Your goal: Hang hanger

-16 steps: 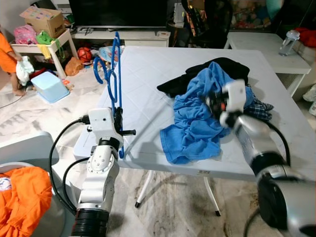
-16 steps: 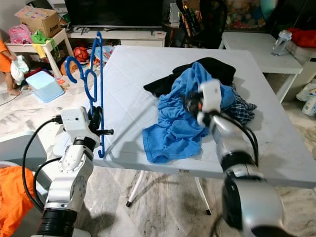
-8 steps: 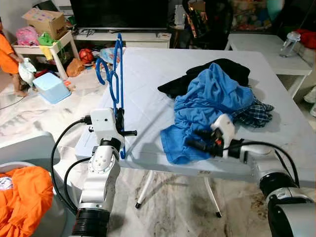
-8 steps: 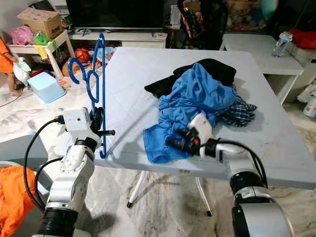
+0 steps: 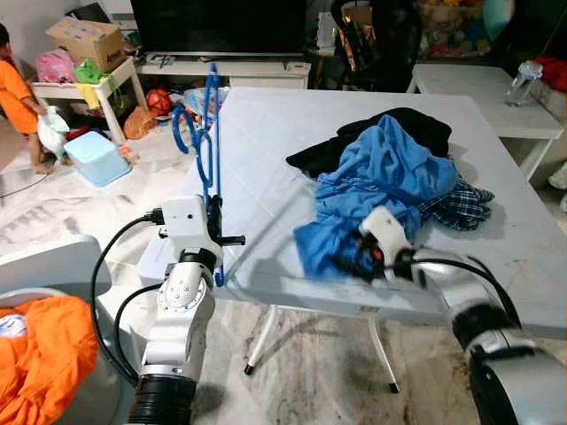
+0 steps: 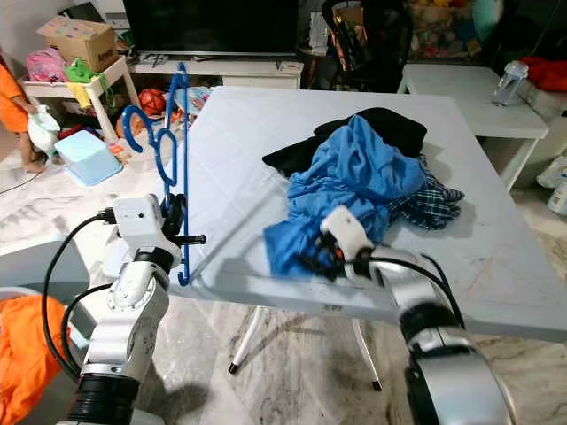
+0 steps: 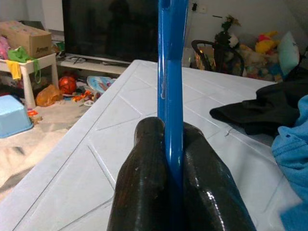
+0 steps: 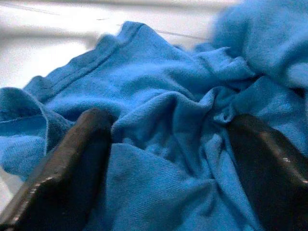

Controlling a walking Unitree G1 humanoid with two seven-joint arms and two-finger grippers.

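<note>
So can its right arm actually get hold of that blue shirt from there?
Probably yes: the right gripper already has its open fingers pressed into the blue shirt at the near table edge, nothing between.

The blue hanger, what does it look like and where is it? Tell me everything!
The hanger is bright blue and thin, and looks like smooth plastic. It stands upright at the left edge of the white table, with curly hooks poking out on its left side. It may be more than one hanger pressed together. The left gripper holds it low down, its two black fingers squeezed tight on the blue bar. Its bottom end curves just below the fingers.
</note>
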